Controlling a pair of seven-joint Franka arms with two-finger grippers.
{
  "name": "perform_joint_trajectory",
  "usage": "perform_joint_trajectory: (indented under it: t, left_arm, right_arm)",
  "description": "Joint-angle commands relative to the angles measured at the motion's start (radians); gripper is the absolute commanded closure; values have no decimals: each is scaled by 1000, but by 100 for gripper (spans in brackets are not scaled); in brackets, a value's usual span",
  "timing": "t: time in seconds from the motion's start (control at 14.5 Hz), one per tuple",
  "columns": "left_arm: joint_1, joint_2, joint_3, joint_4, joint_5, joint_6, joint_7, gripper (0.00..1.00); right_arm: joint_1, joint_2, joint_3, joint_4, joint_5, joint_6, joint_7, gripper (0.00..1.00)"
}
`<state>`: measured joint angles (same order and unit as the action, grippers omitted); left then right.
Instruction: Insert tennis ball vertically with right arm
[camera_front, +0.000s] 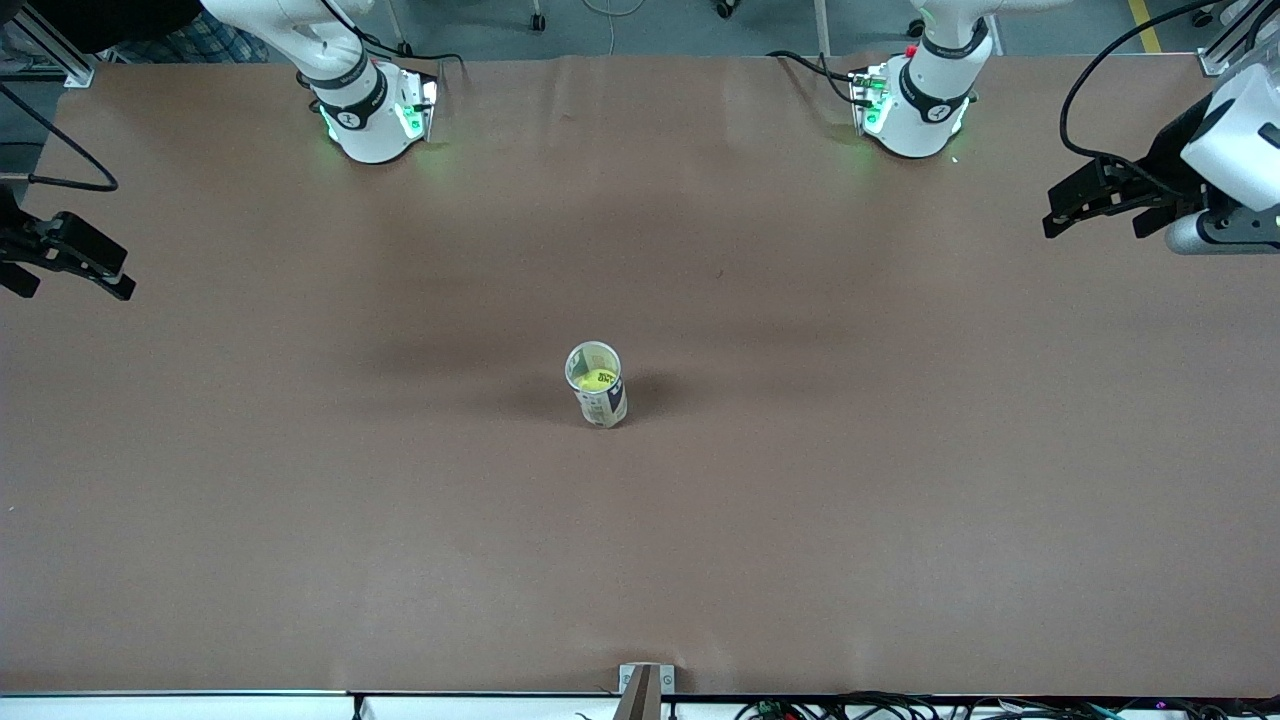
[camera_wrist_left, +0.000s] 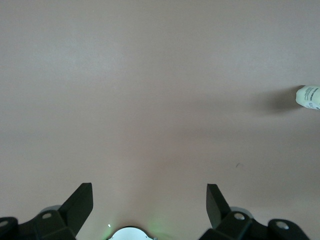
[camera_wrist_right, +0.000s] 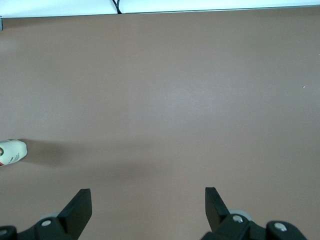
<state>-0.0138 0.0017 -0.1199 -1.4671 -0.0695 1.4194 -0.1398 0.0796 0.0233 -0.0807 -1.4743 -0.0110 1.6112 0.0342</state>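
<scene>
A robotics lab: two arm bases (camera_front: 365, 115) bolted on a brown paper-covered table (camera_front: 900, 480), loose cables (camera_front: 900, 708) along its near edge, grey workshop floor (camera_front: 680, 25).

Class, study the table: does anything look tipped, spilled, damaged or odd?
Nothing stands out. The can stands upright mid-table with the ball inside. The left gripper and right gripper wait open over the table's ends.

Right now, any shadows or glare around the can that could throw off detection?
Front view: the can casts soft shadows on the table toward both ends, no glare; the ball inside reads clearly. Left wrist view: can cut off at the frame edge, dark shadow beside it. Right wrist view: same, can clipped.
</scene>
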Motion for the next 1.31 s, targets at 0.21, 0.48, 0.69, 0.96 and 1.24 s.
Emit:
perform_joint_trajectory:
  t: [0.21,0.48,0.69,0.96,1.24]
  left_arm:
    - [-2,-21,20,25,-15,-17,49,0]
    - [-2,-115,20,-94,-1,16,91,0]
    - [0,-184,20,-179,8,73,123,0]
    - [8,-203,19,-202,49,113,123,0]
    - [8,-203,16,-203,68,104,101,0]
  right_arm:
    - [15,-5,1,6,-4,-24,1,0]
    - [12,-5,-2,6,-4,-24,3,0]
    - [12,-5,-4,6,-4,-24,3,0]
    - [12,-5,-2,6,-6,-28,3,0]
    - [12,-6,-4,6,-6,-28,4,0]
